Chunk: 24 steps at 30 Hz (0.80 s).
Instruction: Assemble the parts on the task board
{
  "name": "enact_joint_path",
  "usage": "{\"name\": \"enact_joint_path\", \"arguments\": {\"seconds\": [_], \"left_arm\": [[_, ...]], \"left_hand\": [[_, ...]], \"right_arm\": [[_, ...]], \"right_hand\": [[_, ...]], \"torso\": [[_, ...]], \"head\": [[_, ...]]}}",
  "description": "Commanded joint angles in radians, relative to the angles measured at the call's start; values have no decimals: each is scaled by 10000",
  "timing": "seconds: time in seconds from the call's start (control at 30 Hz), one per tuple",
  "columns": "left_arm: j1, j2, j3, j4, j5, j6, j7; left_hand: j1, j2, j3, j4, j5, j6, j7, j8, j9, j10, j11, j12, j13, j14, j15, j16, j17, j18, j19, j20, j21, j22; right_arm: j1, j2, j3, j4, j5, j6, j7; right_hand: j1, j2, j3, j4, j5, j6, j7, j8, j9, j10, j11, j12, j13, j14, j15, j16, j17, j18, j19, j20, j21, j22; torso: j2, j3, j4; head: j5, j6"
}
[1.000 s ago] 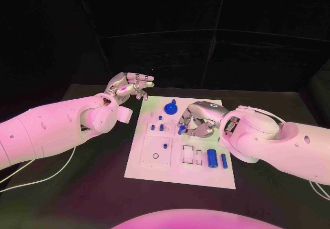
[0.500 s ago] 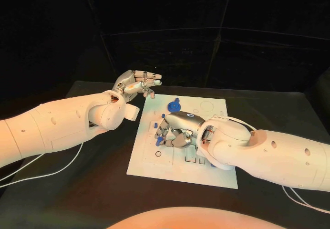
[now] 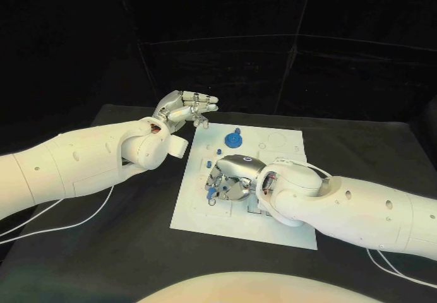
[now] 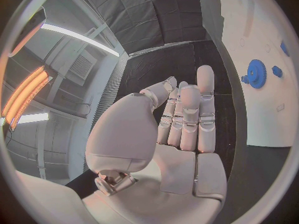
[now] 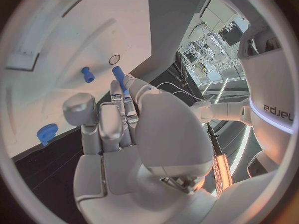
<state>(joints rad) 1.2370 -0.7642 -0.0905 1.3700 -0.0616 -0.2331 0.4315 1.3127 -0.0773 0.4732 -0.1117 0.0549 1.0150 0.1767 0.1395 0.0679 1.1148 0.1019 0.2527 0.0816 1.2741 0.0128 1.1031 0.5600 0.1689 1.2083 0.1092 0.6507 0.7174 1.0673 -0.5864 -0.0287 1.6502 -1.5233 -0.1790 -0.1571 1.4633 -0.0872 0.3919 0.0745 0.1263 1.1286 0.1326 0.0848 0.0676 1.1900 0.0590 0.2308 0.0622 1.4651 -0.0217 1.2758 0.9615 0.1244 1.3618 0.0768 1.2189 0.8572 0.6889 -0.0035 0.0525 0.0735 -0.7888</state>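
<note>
Your right hand (image 3: pixel 230 178) was down over the middle of the board (image 3: pixel 282 221), palm toward the plate, fingers curled in. From the right wrist, a blue peg (image 5: pixel 119 77) sat pinched at the fingertips (image 5: pixel 116 92), held just above the white surface. In the head view that same peg showed as a blue bit at the hand's left edge. Another small blue peg (image 5: pixel 87 74) stood in the board just beside it, apart from the fingers.

Your left hand (image 3: pixel 185 108) was up off the table, beyond the board's far left corner, not touching anything. The left wrist view showed the fingers (image 4: pixel 187 114) straight and close together, thumb reaching forward beside them, nothing in it. Whether to call that apart or together: I couldn't tell cleanly.

The blue gear (image 3: pixel 235 137) sat on the far end of the board, well apart from both hands; it also showed in the left wrist view (image 4: pixel 256 73) with a small blue part (image 4: pixel 276 71) just beside it. In the right wrist view the gear (image 5: pixel 46 133) was near the board's edge.

Small blue parts (image 3: pixel 220 152) stood between the gear and your right hand.
</note>
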Motion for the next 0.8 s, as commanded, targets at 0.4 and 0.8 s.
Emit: {"name": "enact_joint_path", "arguments": {"seconds": [0.4, 0.8], "left_arm": [[13, 15, 4, -40, 20, 142, 34], [13, 19, 3, -77, 20, 144, 28]], "left_hand": [[33, 55, -45, 10, -30, -52, 36, 4, -7, -81, 0, 32, 3, -85, 4, -68, -9, 134, -46, 18, -54, -11], [33, 55, -45, 10, -30, -52, 36, 4, -7, -81, 0, 32, 3, -85, 4, -68, -9, 134, -46, 18, -54, -11]], "right_arm": [[-38, 121, -16, -150, -236, 652, 74], [-44, 119, -32, -110, -357, 786, 32]], "right_hand": [[-103, 14, 90, -31, 72, 68, -2, 31, 15, 67, -8, -55, 18, 160, -44, 51, 11, -42, 25, 14, 38, 21], [-101, 9, 104, -46, 74, 73, -2, 30, 16, 74, -8, -62, 19, 160, -44, 54, 14, -42, 23, 14, 40, 24]], "torso": [[-2, -1, -15], [-6, 1, -13]], "head": [[61, -52], [69, -89]]}}
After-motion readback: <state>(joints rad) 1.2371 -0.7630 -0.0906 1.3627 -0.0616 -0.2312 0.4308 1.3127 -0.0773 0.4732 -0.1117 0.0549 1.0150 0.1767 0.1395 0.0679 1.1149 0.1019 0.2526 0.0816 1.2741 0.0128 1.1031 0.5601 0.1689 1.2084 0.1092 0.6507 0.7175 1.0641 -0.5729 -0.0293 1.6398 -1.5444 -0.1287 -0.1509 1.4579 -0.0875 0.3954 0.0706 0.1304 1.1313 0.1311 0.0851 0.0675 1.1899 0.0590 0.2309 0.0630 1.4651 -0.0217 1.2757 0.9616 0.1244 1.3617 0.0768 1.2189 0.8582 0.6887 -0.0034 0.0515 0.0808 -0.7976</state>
